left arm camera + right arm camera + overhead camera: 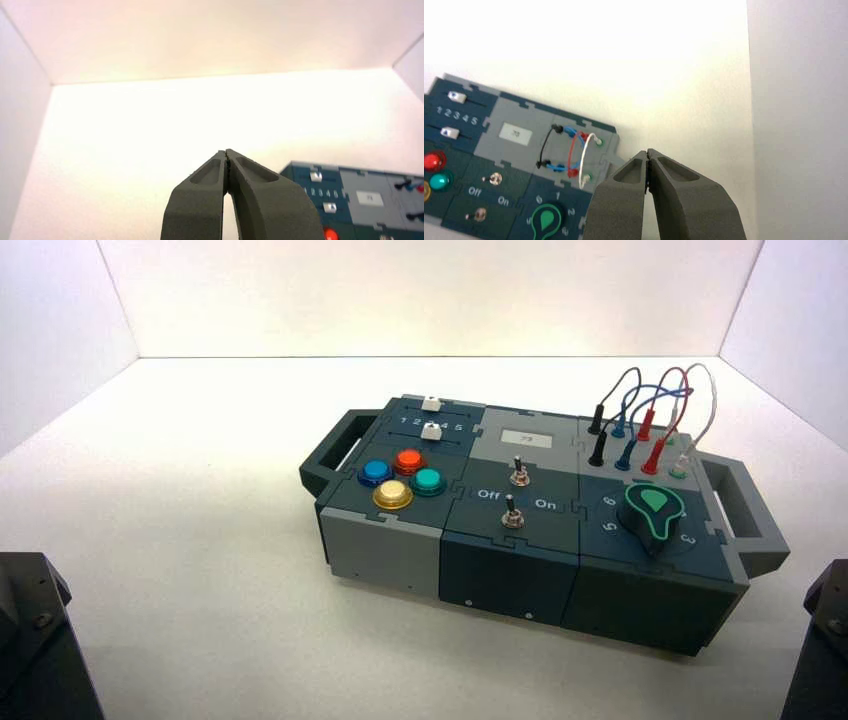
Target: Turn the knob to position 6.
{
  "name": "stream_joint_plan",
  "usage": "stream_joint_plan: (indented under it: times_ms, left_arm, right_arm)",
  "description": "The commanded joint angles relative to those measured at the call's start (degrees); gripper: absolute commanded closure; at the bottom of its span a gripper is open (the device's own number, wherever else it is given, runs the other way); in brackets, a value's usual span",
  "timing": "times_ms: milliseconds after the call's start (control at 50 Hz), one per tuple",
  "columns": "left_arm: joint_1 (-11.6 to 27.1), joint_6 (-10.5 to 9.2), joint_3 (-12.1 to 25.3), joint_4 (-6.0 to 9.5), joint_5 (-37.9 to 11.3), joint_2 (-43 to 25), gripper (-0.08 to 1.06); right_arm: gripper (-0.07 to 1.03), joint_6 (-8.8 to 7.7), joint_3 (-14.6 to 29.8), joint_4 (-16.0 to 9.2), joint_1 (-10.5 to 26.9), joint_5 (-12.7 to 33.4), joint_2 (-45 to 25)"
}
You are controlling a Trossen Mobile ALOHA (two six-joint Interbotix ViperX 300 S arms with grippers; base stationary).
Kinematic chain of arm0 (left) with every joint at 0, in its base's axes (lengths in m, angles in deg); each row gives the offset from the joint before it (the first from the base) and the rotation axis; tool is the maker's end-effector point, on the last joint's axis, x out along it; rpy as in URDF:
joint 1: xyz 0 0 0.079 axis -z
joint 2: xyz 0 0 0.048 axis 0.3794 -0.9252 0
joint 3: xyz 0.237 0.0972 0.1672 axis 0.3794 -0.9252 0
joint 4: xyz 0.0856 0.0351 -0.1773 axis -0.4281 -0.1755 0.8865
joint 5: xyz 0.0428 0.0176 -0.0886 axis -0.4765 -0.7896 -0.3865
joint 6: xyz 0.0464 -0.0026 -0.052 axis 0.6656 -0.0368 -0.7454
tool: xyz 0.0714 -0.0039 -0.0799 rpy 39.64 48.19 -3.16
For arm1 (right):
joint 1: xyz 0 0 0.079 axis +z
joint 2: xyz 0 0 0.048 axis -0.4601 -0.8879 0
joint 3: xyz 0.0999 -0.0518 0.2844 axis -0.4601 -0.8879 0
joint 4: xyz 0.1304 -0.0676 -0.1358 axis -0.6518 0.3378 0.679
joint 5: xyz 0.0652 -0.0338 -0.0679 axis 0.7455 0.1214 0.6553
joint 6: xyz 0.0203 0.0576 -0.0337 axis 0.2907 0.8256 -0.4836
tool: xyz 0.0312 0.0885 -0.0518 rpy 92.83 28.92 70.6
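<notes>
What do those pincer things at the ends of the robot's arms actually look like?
Each wrist view shows the same thing: the left gripper and the right gripper each have two matte dark grey, plastic-looking jaws that taper to thin tips, with a shallow oval hollow near each tip. In the high view only black arm parts show at the lower corners. No cables or markings show on the grippers.

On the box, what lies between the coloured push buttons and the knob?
In the high view, two silver toggle switches, with Off and On lettering, lie between the buttons and the knob.
</notes>
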Motion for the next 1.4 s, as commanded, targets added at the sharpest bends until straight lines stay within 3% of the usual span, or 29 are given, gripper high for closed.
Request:
stream_joint_plan:
  times_ms: [20, 200, 1000, 1400]
  left_arm:
    - [0.79, 0.35, 1.93, 0.09, 0.18, -2.2, 1.0]
    - [0.79, 0.62, 1.76, 0.09, 0.35, -2.29, 1.01]
    - [0.79, 1.58, 3.34, 0.09, 0.79, -4.92, 1.01]
    - [0.79, 1.76, 4.75, 0.09, 0.7, -4.92, 1.01]
  right_arm:
    - [0.98, -1.76, 4.31, 0.7, 0.0, 5.27, -5.98]
    - [0.98, -2.99, 2.64, 1.76, -0.18, 7.47, -10.81]
    - [0.98, -1.85, -4.31, -0.44, -0.18, -11.78, -28.39]
    - [0.98, -1.41, -2.2, -1.85, -0.09, -13.36, -36.12]
